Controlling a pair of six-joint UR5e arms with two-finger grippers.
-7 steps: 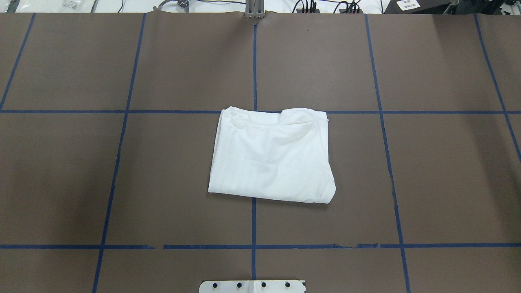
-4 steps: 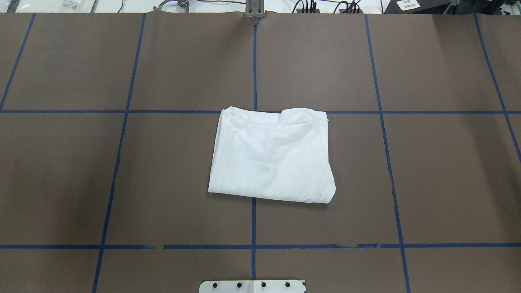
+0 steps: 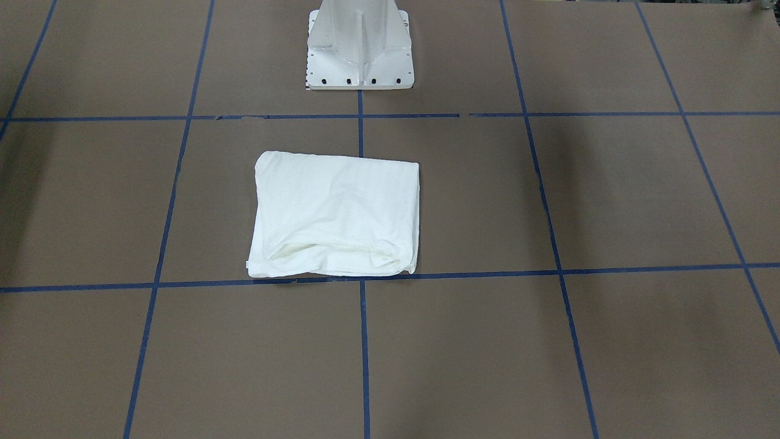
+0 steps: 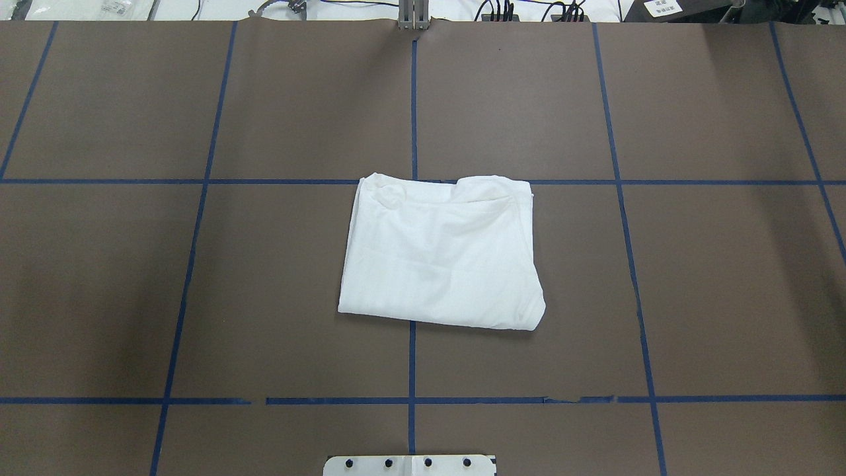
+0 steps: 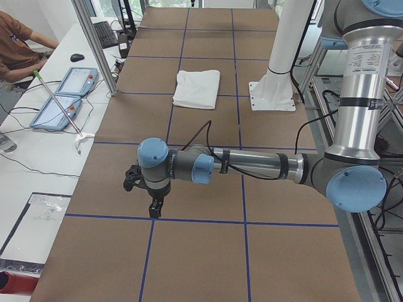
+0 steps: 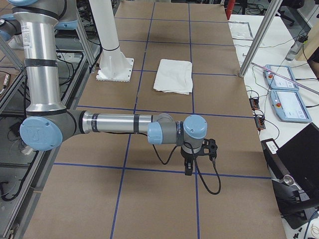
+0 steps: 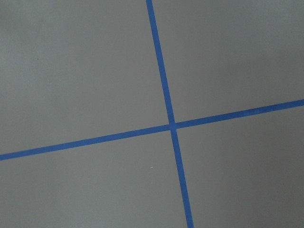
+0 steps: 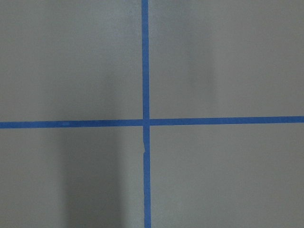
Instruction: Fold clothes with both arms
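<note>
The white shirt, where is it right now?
In the overhead view the white shirt lies folded at the middle of the table, across the centre blue tape line, in front of the white pedestal base, apart from it.

The shirt [image 4: 439, 254] lies flat on the table [image 4: 727, 264], in front of the pedestal [image 3: 359, 46] and a little to its right. A tape line [image 4: 412, 360] running out from the pedestal passes under the shirt. The left arm [image 5: 252, 165] reaches out well to the pedestal's left, with its gripper [image 5: 154, 207] hanging above the table near a tape crossing. The right arm [image 6: 114, 123] does likewise on the pedestal's right, its gripper [image 6: 189, 169] also near a crossing. Both grippers are well apart from the shirt. Across the table from the pedestal stands a bench [image 5: 38, 145] with two tablets [image 5: 66, 94] on it.
</note>
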